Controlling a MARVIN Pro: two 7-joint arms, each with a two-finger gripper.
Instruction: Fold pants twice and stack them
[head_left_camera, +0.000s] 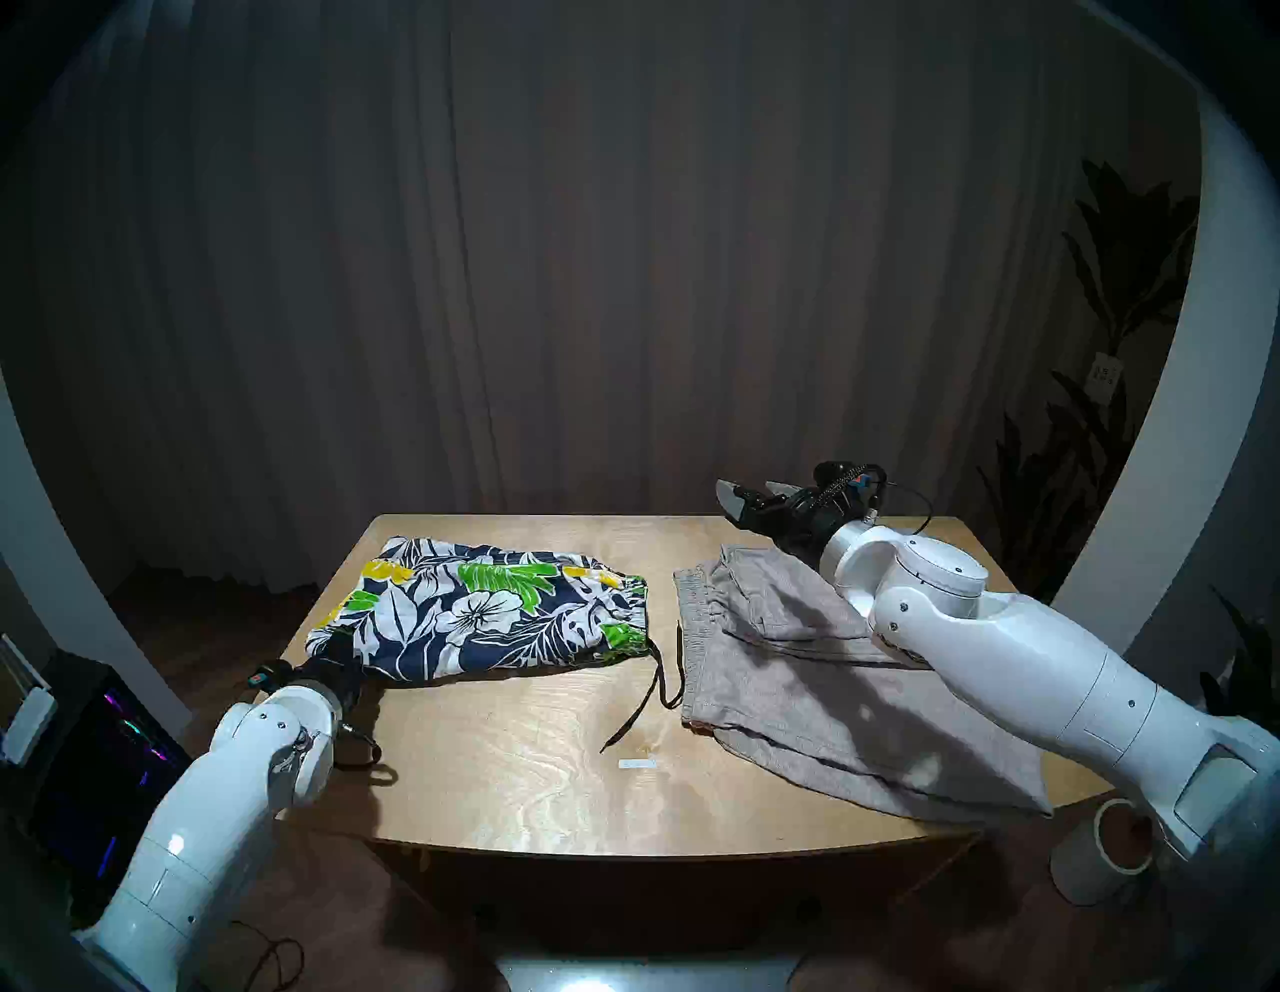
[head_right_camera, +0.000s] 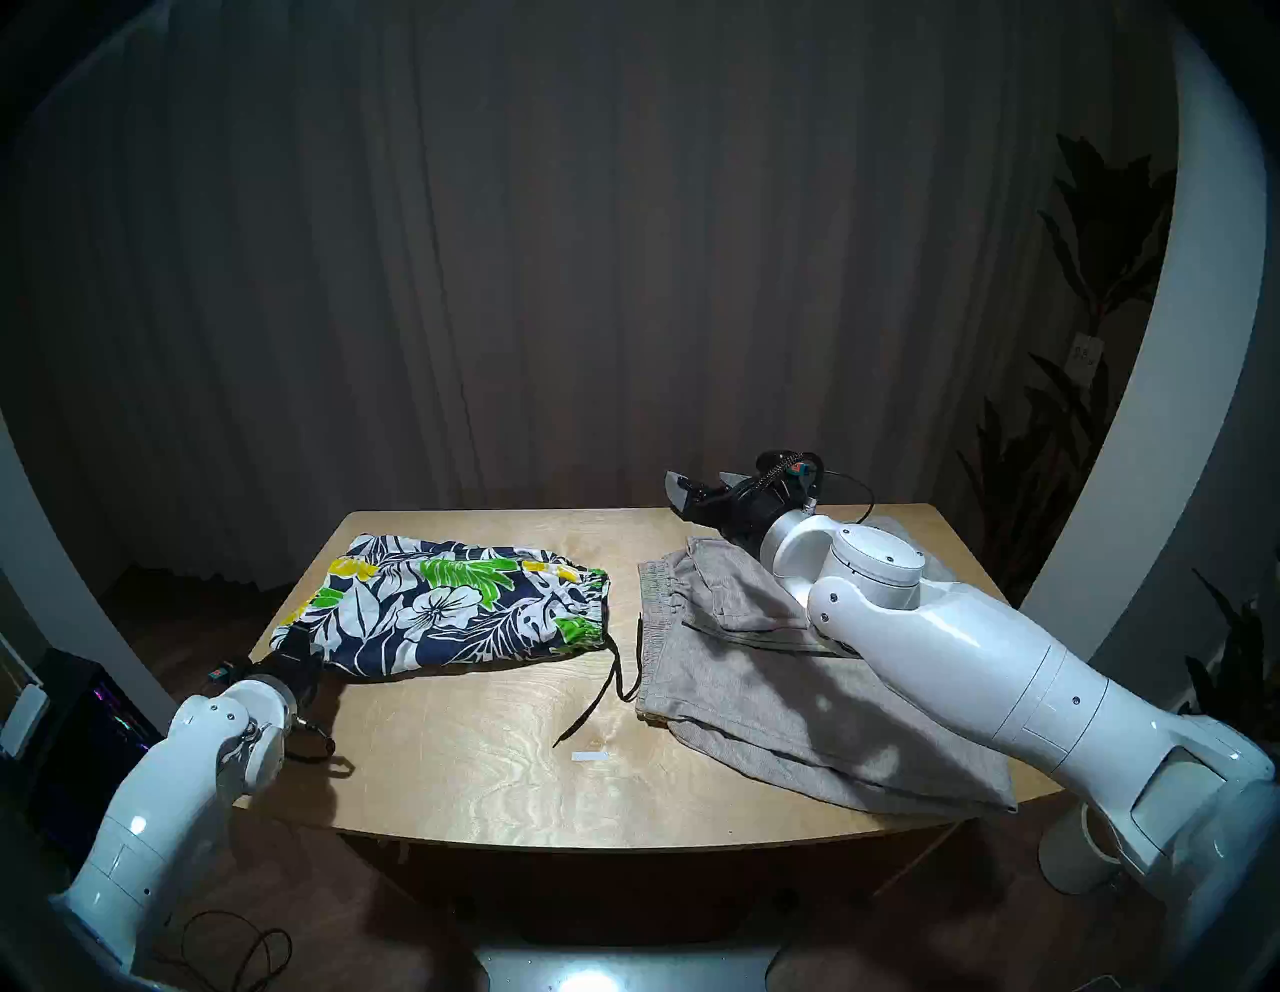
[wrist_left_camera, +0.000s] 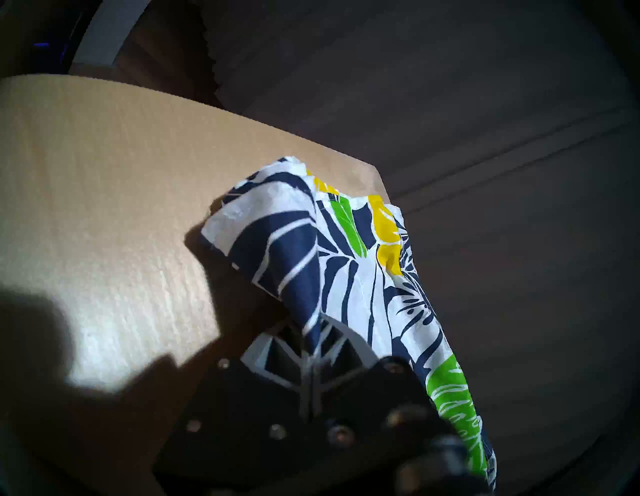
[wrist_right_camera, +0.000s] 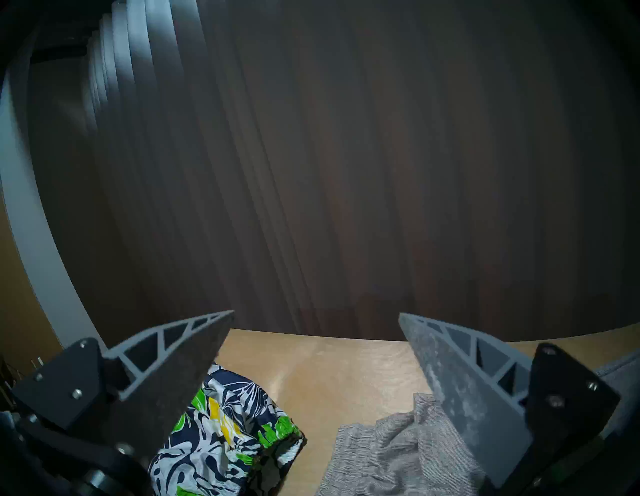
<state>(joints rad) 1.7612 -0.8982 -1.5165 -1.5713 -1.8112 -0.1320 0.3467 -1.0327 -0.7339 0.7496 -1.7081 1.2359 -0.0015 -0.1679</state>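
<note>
The leaf-print shorts (head_left_camera: 478, 609) lie folded on the left half of the wooden table (head_left_camera: 519, 776), their black drawstring (head_left_camera: 644, 700) trailing toward the middle. My left gripper (head_left_camera: 336, 665) is at their near left corner, shut on the fabric. In the left wrist view the printed cloth (wrist_left_camera: 346, 259) drapes over the closed fingers (wrist_left_camera: 332, 350) and hides the tips. The light-grey shorts (head_left_camera: 796, 665) lie spread on the right half, partly under my right forearm. My right gripper (head_left_camera: 751, 495) hangs open above their far corner, holding nothing (wrist_right_camera: 315, 315).
A small white label (head_left_camera: 637, 764) is stuck near the table's front middle. A white cup-like cylinder (head_left_camera: 1108, 852) stands on the floor at the right. A computer with coloured lights (head_left_camera: 104, 748) is at the left. Dark curtain behind, plants (head_left_camera: 1108, 291) at the right.
</note>
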